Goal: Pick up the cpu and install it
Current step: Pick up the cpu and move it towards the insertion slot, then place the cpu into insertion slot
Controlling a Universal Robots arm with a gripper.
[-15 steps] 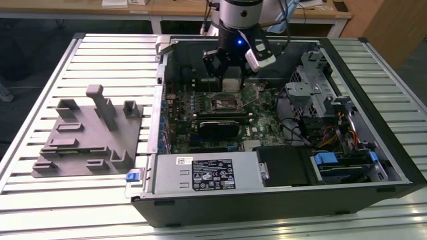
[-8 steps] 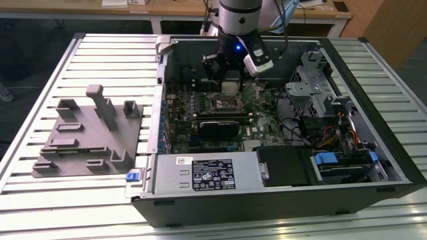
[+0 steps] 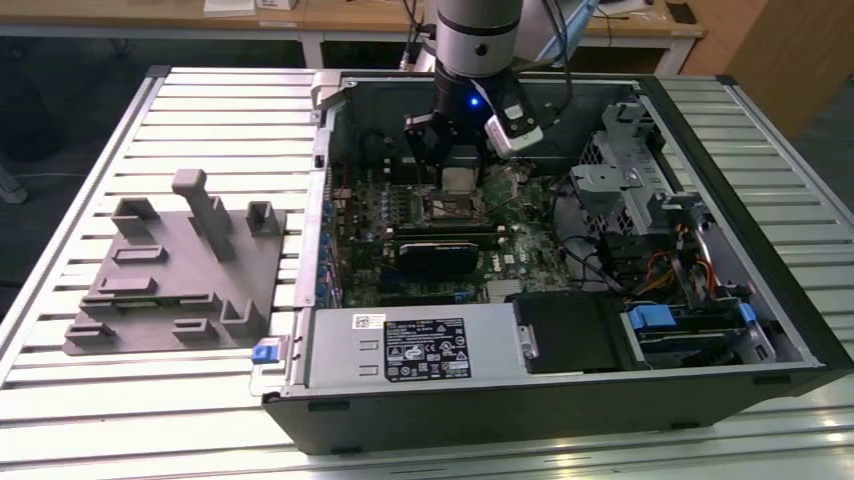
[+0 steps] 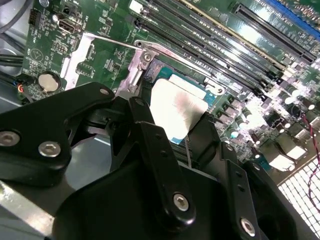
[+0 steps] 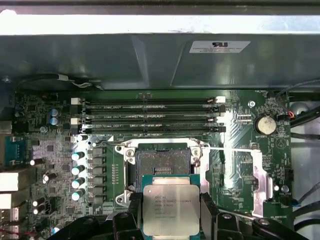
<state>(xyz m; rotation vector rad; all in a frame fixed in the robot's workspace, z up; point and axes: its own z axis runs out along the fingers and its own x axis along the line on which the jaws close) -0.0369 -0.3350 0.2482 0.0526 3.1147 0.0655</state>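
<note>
The cpu (image 3: 458, 180) is a small square chip with a pale silvery top. It hangs inside the open computer case, just above the motherboard. My gripper (image 3: 461, 165) is shut on it, one black finger (image 5: 131, 216) on each side. In the first wrist view the cpu (image 5: 171, 207) sits just short of the open socket (image 5: 163, 161), whose dark contact field is bare and whose metal frame is swung back. The second wrist view shows the cpu (image 4: 177, 110) between my fingers (image 4: 150, 145), tilted over the socket's edge.
Memory slots (image 5: 150, 115) run beside the socket, and a coin battery (image 5: 265, 124) lies off to one side. A black card (image 3: 434, 255), the labelled power supply (image 3: 414, 345) and a drive cage (image 3: 641, 190) crowd the case. The grey fixture plate (image 3: 174, 270) lies on the exterior view's left.
</note>
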